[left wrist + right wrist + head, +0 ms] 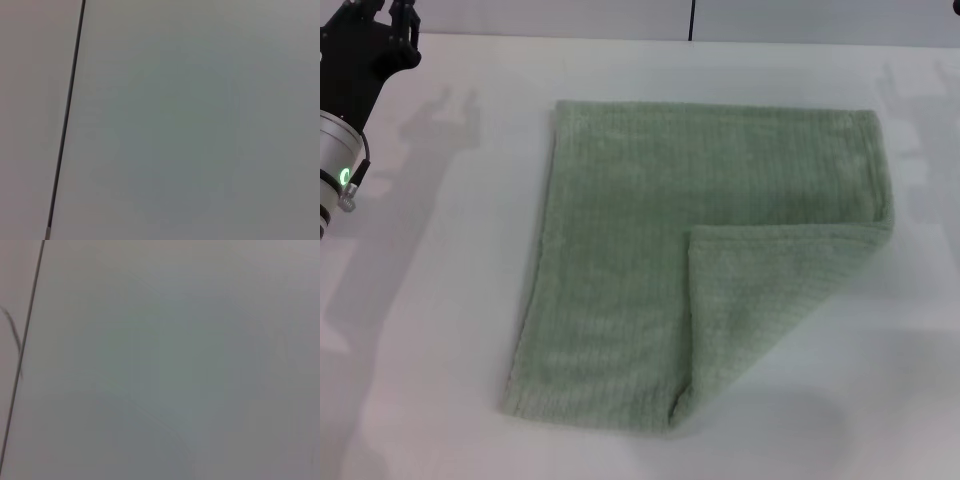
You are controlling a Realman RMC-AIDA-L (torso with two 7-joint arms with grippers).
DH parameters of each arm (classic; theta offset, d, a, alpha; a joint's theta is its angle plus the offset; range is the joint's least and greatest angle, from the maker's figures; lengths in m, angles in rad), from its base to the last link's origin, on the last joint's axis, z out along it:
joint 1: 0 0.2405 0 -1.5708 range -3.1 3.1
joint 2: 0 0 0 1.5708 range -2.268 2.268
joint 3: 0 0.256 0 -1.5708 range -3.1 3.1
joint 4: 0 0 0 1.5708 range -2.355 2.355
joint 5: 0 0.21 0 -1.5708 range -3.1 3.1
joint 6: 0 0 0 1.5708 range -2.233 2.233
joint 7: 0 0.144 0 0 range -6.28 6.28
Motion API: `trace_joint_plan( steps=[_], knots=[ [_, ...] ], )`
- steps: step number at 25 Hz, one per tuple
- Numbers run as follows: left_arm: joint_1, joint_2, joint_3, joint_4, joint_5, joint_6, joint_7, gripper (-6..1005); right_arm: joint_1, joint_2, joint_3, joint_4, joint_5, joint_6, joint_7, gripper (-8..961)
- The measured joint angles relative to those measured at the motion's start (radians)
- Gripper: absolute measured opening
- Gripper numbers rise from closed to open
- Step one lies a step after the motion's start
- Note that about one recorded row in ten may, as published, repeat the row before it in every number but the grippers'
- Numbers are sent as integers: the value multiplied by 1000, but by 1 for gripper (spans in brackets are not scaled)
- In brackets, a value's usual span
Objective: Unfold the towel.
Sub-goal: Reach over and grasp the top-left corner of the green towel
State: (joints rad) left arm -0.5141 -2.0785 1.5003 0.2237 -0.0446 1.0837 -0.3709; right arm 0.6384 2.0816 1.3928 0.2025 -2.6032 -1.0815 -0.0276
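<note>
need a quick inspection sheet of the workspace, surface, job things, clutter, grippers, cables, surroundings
surface: white table, plain, with faint shadows.
job's things: towel lies flat mid-table; its near right corner is folded over onto the top, so it is not yet fully unfolded.
clutter: nothing seen.
grippers: left gripper at the far left corner of the head view, clear of the towel; a green light shows on its wrist. Right gripper not in view. Neither touches the towel.
cables: a short black cable on the left arm's wrist.
surroundings: pale wall behind the table with a dark vertical seam; both wrist views show only a blank pale surface with a thin dark line.
</note>
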Motion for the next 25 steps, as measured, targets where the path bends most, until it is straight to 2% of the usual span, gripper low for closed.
trace_joint_plan(
  steps=[7, 13, 16, 19, 22, 25],
  knots=[
    [0, 0, 5, 2, 0, -1, -2, 137, -3, 0, 0, 2, 1, 0, 0, 701],
    [0, 0, 6, 4, 0, -1, -8, -2, -5, 0, 0, 3, 2, -3, 0, 702],
    [0, 2, 16, 10, 6, -1, -50, -2, -5, 0, 0, 3, 2, -6, 0, 702],
    [0, 14, 73, 33, 9, -26, -167, -2, -7, 0, 0, 4, 2, -8, 0, 701],
    [9, 22, 132, 109, 11, -125, -280, -2, -8, 0, 0, 5, 2, -8, 0, 700],
    [21, 24, 155, 177, 36, -209, -323, -2, -8, 0, 0, 5, 0, -8, 0, 701]
  ],
)
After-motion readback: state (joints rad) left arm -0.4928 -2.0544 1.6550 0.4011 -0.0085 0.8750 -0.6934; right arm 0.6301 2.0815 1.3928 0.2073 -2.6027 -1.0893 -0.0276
